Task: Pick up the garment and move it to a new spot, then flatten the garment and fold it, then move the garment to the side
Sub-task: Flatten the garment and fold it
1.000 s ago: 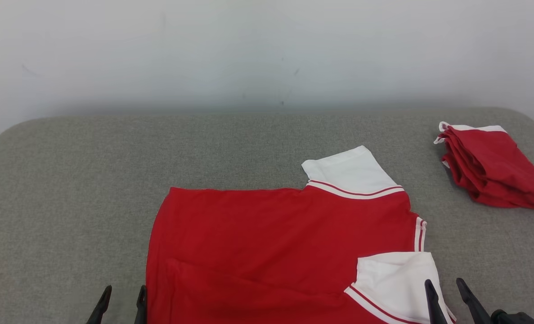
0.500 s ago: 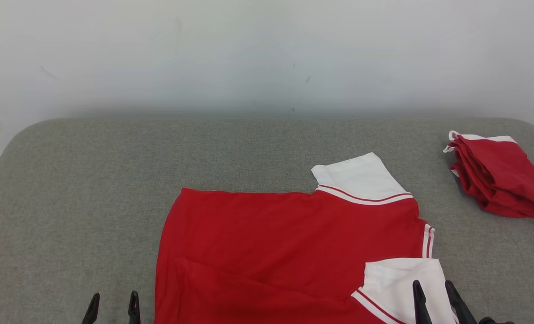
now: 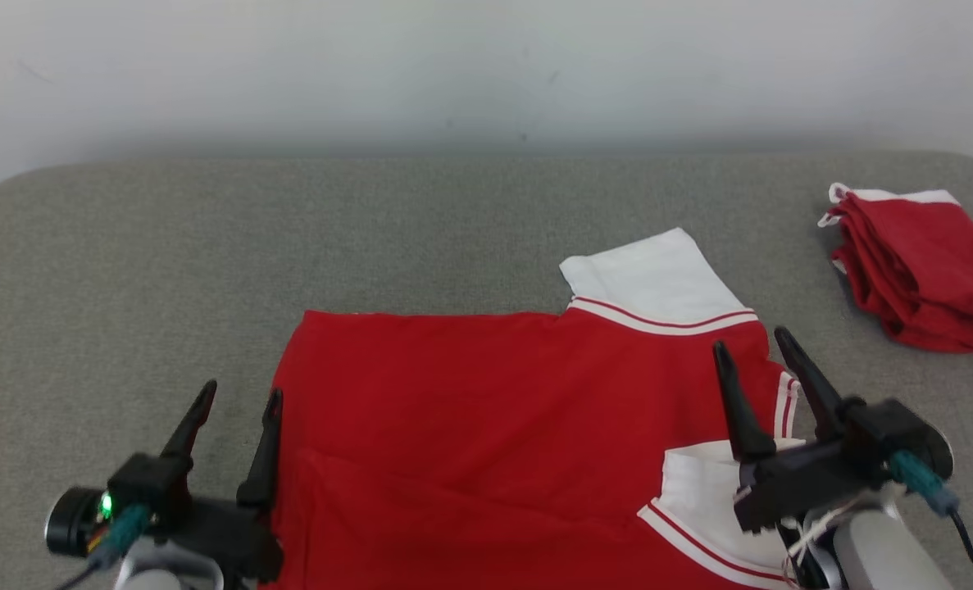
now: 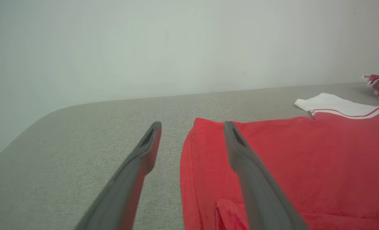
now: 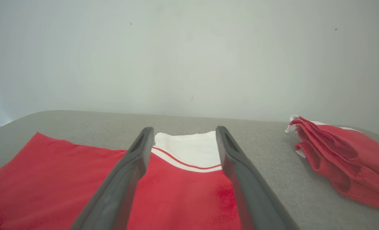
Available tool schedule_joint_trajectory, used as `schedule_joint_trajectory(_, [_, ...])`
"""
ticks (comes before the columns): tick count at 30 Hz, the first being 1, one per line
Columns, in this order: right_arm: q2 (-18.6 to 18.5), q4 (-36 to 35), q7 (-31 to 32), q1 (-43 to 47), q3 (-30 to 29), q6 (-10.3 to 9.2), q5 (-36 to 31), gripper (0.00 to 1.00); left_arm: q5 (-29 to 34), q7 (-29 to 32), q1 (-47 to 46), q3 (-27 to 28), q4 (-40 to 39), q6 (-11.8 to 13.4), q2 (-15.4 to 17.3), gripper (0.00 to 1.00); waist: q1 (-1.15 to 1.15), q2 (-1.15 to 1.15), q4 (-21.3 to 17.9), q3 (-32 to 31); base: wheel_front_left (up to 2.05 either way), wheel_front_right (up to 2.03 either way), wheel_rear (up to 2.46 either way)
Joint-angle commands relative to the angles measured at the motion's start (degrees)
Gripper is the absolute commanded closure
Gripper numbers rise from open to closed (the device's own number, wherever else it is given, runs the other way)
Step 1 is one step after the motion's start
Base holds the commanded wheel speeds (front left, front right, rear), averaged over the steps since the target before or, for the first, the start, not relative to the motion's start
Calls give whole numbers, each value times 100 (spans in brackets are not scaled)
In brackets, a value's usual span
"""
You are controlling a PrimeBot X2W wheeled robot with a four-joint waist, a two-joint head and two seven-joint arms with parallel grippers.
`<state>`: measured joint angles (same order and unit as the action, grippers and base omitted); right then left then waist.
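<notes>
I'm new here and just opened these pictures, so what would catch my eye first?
The bright red cloth shirt with white striped sleeves stands out first, spread flat on the middle of the grey fabric-covered table. Next comes a folded pile of matching red garments at the table's far right. The black left claw and right claw, both open, stand at the shirt's two ends.

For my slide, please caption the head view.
Left gripper and right gripper, both open, at opposite ends of the red shirt on a table.
</notes>
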<state>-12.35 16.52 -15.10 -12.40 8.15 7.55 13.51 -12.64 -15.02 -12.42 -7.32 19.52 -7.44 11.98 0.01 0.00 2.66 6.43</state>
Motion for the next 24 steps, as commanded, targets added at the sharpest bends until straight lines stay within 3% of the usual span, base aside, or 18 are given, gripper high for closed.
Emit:
schedule_joint_trajectory(1, [-82,244,-3,-362,126,-16,32,0,-252,85,-374,-200,178,3,170,0,-1,0,-288,530,0,0,0])
schedule_joint_trajectory(8, [-282,1324,-2,-2204,801,-16,211,0,-1805,779,-1953,-1518,744,3,1137,0,-1,0,-471,1107,0,0,0])
schedule_joint_trajectory(17, [-132,1744,-2,-3034,1101,-16,314,0,-3119,1154,-2838,-2117,1410,3,1607,0,-1,0,-621,1393,0,0,0])
schedule_joint_trajectory(24, [-79,1851,-2,-3079,1185,-16,369,0,-3532,1402,-3067,-2536,1947,1,1733,0,-1,0,-693,1427,0,0,0])
